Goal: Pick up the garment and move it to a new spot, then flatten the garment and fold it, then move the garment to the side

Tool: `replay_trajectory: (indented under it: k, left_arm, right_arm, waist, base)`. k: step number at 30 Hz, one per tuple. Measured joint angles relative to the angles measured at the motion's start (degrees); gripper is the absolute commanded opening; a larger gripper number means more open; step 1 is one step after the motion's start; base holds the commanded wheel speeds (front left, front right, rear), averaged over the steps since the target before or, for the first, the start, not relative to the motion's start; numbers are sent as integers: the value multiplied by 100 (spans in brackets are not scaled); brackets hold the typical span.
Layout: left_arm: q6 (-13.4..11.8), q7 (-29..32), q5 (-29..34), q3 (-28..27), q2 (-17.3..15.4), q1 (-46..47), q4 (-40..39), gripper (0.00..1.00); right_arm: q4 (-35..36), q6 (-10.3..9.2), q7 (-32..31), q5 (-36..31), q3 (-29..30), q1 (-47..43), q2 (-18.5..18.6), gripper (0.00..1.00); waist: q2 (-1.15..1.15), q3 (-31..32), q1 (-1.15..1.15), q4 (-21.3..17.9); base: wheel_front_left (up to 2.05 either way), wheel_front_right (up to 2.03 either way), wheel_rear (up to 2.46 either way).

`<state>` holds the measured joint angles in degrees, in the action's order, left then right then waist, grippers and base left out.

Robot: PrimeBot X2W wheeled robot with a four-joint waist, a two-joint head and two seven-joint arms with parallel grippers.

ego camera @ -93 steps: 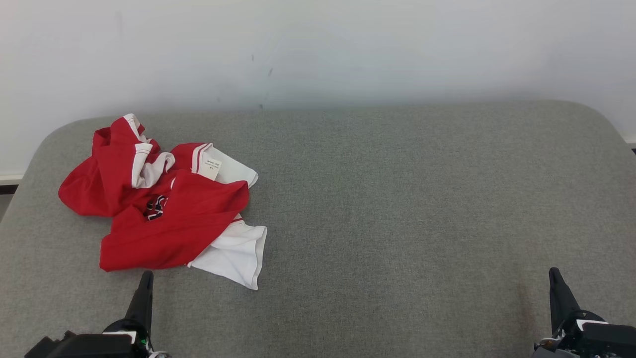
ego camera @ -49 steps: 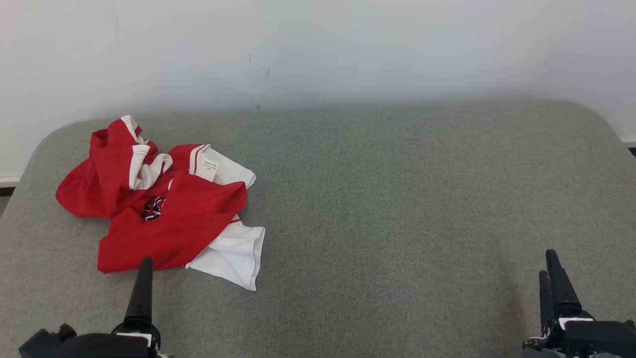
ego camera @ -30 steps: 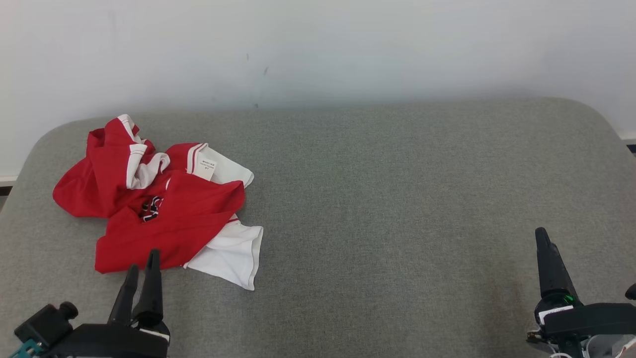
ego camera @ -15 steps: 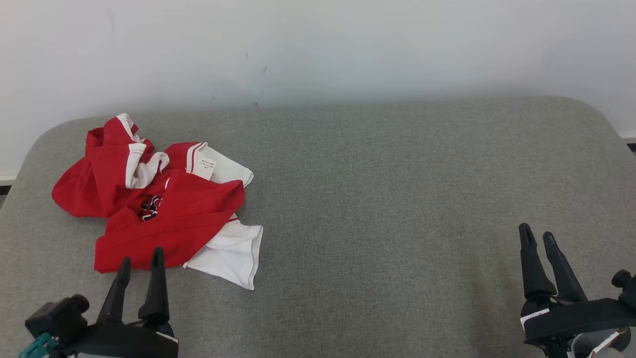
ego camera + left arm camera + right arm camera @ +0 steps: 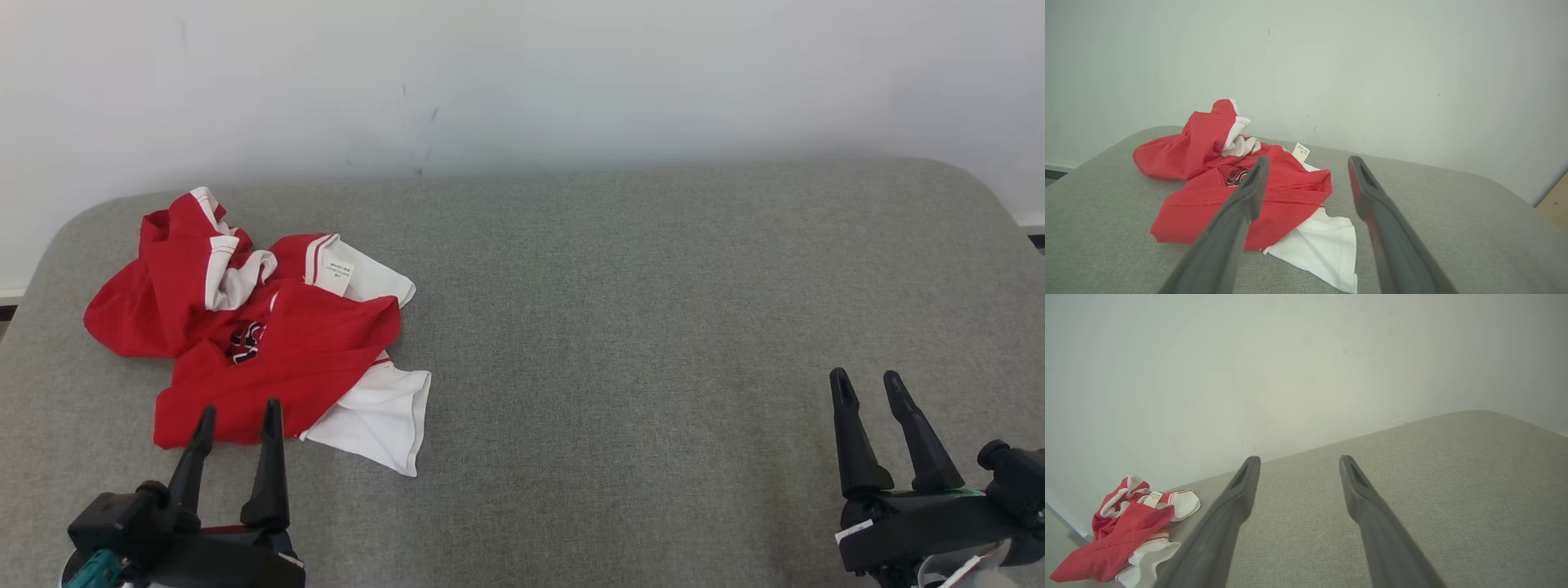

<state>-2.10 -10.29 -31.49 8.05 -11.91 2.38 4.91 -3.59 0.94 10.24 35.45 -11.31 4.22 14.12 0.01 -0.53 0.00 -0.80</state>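
Left gripper (image 5: 238, 408) spread beside crumpled red garment (image 5: 310, 343), right gripper (image 5: 865, 376) spread

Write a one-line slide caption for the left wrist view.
Open left gripper aimed at a crumpled red-and-white shirt lying on the grey fabric surface.

The garment (image 5: 277, 359) is soft, matt, creased cloth; its label (image 5: 335, 276) looks like thin paper or fabric; the table (image 5: 653, 327) wears grey woven cloth, matt, slightly coarse; the wall (image 5: 571, 73) behind the table is smooth, matt; the left claw (image 5: 238, 409) and right claw (image 5: 865, 376) look matt, dark plastic.
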Motion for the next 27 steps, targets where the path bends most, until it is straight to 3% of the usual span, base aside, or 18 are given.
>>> replay_trajectory:
  k: [19, 27]
  left_arm:
    - [-190, -402, 1496, 253, -194, -23, -347, 100]
    - [-188, -404, 1547, 259, -198, -24, -355, 100]
  right_arm:
    - [234, -304, 404, -1433, -253, 2, 225, 100]
    - [263, -321, 431, -1482, -236, 2, 235, 100]
  waist:
    - [0, -27, 0, -2]
    - [0, -33, 0, 2]
  base:
    - [0, 0, 0]
    - [0, 0, 0]
